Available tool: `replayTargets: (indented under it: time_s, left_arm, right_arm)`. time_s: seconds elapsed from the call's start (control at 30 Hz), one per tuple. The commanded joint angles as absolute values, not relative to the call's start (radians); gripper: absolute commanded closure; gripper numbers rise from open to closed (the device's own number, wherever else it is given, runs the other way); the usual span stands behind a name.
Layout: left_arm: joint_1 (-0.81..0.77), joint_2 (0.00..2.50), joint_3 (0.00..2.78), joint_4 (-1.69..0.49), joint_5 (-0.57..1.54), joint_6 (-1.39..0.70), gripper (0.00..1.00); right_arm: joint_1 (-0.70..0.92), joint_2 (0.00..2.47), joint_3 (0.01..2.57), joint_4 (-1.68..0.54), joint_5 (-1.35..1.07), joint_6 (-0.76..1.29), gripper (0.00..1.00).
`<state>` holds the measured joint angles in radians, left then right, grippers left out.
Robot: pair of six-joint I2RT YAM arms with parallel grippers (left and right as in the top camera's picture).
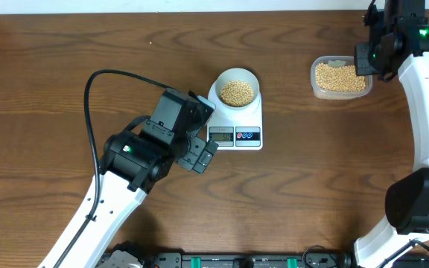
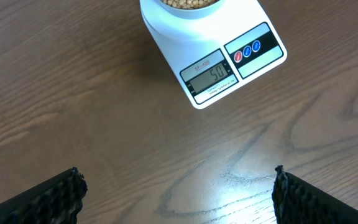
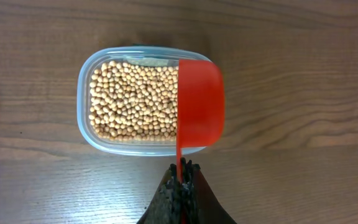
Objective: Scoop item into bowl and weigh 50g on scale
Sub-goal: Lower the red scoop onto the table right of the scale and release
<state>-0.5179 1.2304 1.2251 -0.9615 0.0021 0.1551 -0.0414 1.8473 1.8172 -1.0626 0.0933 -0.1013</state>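
Satin brown wood-grain table (image 1: 51,59); glare patch at 6 o'clock from scale (image 2: 213,74). Casing of scale: smooth glossy white plastic. Smooth pale bowl (image 1: 237,72); matt tan beans (image 1: 237,92). Clear plastic tub (image 3: 86,81). Glossy red plastic scoop (image 3: 201,102). Black, rough, knobbly fingers (image 2: 55,199) on left gripper (image 2: 178,196).

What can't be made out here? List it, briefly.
Overhead: flat white digital scale, display digits too small.
Overhead: red plastic scoop, hidden under the right gripper.
Left wrist: small pale round bowl, cut off by top edge.
Right wrist: clear plastic tub, right end under the scoop.
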Motion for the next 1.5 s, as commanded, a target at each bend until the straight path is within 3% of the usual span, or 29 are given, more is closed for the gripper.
replayTargets:
  time_s: [0.0, 0.2, 0.4, 0.57, 0.97, 1.33, 1.4, 1.47]
  left_arm:
    - [-0.514, 1.229, 1.23, -0.961, 0.008, 0.16, 0.02]
    - [-0.514, 1.229, 1.23, -0.961, 0.008, 0.16, 0.02]
    - [-0.514, 1.229, 1.23, -0.961, 0.008, 0.16, 0.02]
    - [-0.514, 1.229, 1.23, -0.961, 0.009, 0.16, 0.02]
    - [-0.514, 1.229, 1.23, -0.961, 0.008, 0.16, 0.02]
    - [-0.514, 1.229, 1.23, -0.961, 0.009, 0.16, 0.02]
    - [-0.514, 1.229, 1.23, -0.961, 0.008, 0.16, 0.02]
    - [-0.514, 1.229, 1.23, -0.961, 0.008, 0.16, 0.02]
  right_arm:
    - [-0.037, 1.851, 1.819, -1.071, 0.114, -0.083, 0.99]
    - [-0.038, 1.851, 1.819, -1.1, 0.065, -0.089, 0.99]
    - [-0.065, 1.851, 1.813, -1.248, -0.431, -0.327, 0.99]
    - [-0.107, 1.851, 1.754, -1.397, -0.616, -0.5, 0.99]
    - [-0.152, 1.851, 1.43, -1.271, -0.641, -0.392, 0.99]
    - [-0.159, 1.851, 1.385, -1.24, -0.368, -0.213, 0.99]
    - [-0.159, 1.851, 1.385, -1.241, -0.364, -0.213, 0.96]
    - [-0.159, 1.851, 1.385, -1.241, -0.364, -0.21, 0.85]
